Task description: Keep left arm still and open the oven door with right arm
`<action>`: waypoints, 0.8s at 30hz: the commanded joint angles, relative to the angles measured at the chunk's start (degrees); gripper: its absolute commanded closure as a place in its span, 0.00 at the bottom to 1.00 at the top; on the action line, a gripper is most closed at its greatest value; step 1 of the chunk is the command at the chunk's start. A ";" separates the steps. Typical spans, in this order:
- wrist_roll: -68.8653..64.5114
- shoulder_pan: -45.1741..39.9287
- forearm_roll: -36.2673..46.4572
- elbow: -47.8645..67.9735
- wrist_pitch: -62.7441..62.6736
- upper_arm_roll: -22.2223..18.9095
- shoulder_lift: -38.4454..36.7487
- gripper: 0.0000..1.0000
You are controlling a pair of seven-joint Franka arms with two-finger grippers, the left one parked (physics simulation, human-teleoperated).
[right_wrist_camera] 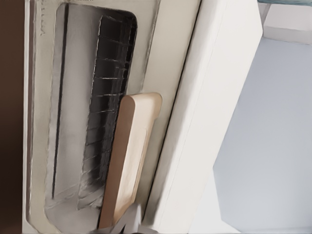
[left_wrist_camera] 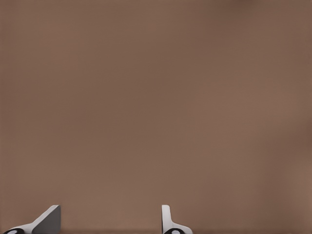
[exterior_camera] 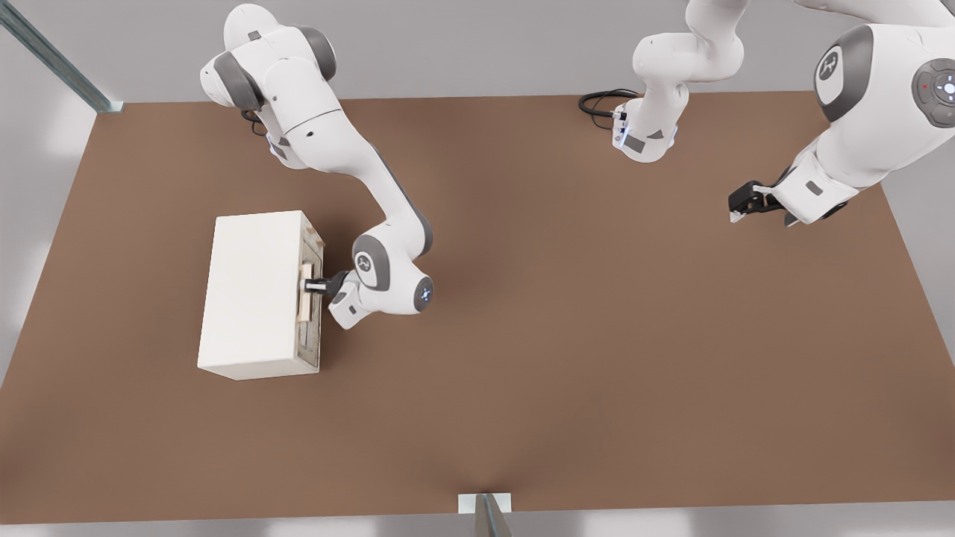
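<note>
The cream oven (exterior_camera: 254, 291) stands on the brown table (exterior_camera: 567, 335) at the front view's left. Its oven door (exterior_camera: 313, 298) faces the front view's right. In the right wrist view the door (right_wrist_camera: 44, 122) shows a dark window (right_wrist_camera: 107, 97) with a rack behind it and a pale tan bar handle (right_wrist_camera: 129, 156). The right arm (exterior_camera: 358, 164) reaches down from the back to the oven's front. My gripper (exterior_camera: 307, 286) is at the tan handle (exterior_camera: 304, 294), shut on it; only its tips (right_wrist_camera: 127, 225) show at the handle's end in the wrist view.
The other arm's gripper (exterior_camera: 746, 203) hangs over the table at the front view's right. A black cable (exterior_camera: 600, 101) lies at the back edge. A metal rail (exterior_camera: 52, 56) stands at the back left and a post (exterior_camera: 486, 514) at the front edge.
</note>
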 commanded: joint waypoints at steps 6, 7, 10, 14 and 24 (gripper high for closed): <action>16.62 0.77 5.20 7.27 1.55 2.86 0.00 0.79; 18.12 0.07 10.74 10.00 2.34 2.95 -0.35 0.79; -9.19 -18.21 30.96 8.69 5.33 3.30 -18.01 0.79; -21.08 -26.39 41.60 10.26 4.54 -3.03 -25.58 0.00; -21.34 -26.48 40.63 12.55 4.10 -3.38 -26.81 0.00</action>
